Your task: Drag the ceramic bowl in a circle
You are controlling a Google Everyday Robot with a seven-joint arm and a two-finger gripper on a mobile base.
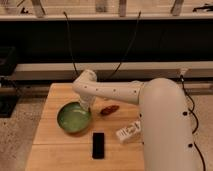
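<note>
The ceramic bowl [73,119], glossy green and shallow, sits on the left half of the wooden table [55,145]. My gripper [85,106] points down at the bowl's far right rim, at the end of the white arm that reaches in from the right. It is shut. Its tip is at the rim or just inside it, and I cannot tell whether it pinches the rim.
A small reddish-brown object [109,109] lies just right of the bowl. A black phone [98,145] lies in front of the bowl and a white packet [128,131] to its right. The table's left edge is close to the bowl.
</note>
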